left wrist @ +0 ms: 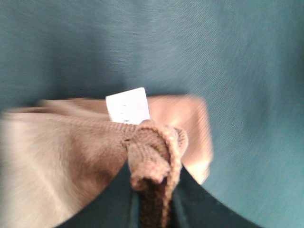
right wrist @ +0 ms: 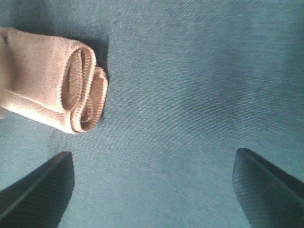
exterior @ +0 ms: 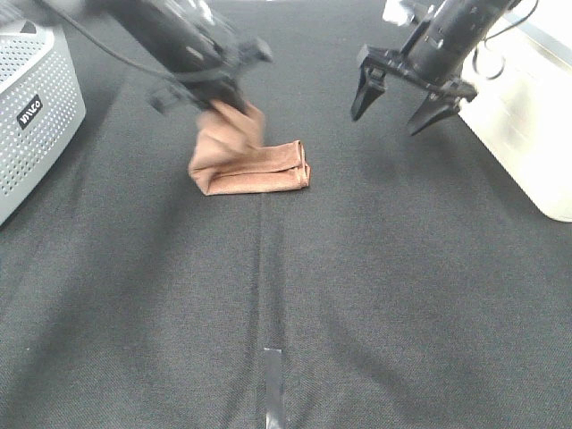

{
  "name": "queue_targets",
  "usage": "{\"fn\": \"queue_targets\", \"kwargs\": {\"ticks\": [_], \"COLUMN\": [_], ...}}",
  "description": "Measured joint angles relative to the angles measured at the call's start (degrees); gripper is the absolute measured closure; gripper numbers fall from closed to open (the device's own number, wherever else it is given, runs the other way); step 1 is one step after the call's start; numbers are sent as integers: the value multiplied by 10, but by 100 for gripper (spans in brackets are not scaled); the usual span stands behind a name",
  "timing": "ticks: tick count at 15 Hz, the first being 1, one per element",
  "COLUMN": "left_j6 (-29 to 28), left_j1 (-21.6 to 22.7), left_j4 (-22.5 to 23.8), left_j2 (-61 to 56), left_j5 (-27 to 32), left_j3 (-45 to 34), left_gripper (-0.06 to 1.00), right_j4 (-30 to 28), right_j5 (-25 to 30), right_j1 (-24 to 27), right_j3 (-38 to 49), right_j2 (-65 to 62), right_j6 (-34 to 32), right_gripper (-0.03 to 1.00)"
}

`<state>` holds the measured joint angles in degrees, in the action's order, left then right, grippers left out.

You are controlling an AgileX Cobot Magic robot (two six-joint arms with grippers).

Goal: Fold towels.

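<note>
a grey tape strip (exterior: pixel 273 384) lies nearest on the dark table (exterior: pixel 402 295). the folded towel (exterior: pixel 255 170) lies toward 12 o'clock. the left gripper (exterior: pixel 214 94), at its 11 o'clock, pinches a raised corner by the white tag (left wrist: pixel 127 105). the right gripper (exterior: pixel 389 123) hangs spread wide at the towel's 2 o'clock, apart.

Open black cloth (exterior: pixel 402 295) spreads beneath the right gripper (exterior: pixel 393 118) and on its near side, its jaws spread wide with nothing between them. A white bin (exterior: pixel 527 116) crowds its outer side, while the folded towel (exterior: pixel 259 170) lies on its inner side, apart from it. The left gripper (exterior: pixel 219 100), pinching a raised corner of that towel, has a grey perforated box (exterior: pixel 36 107) well off on its outer side
</note>
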<state>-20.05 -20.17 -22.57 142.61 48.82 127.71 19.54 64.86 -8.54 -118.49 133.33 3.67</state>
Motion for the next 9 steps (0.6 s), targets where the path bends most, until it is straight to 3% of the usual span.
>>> {"fn": "queue_targets", "kwargs": {"ticks": [1, 3, 4, 7, 9], "left_j6": [-21, -28, -28, -26, 17], "left_j1": [-9, -25, -28, -25, -4], "left_j4": [-1, -11, -22, -42, -41], "left_j2": [11, 21, 21, 18, -5], "left_j5": [-14, -39, -46, -50, -42], "left_j3": [0, 0, 0, 3, 3], "left_gripper": [69, 34, 24, 19, 19], "right_j4": [-2, -5, -5, 3, 53], "right_j5": [5, 9, 9, 9, 9], "right_j1": [0, 0, 0, 0, 1], "right_j3": [0, 0, 0, 0, 0], "right_j2": [-1, -1, -1, -1, -1], "right_j6": [0, 0, 0, -1, 14], "right_gripper": [12, 12, 12, 12, 12]}}
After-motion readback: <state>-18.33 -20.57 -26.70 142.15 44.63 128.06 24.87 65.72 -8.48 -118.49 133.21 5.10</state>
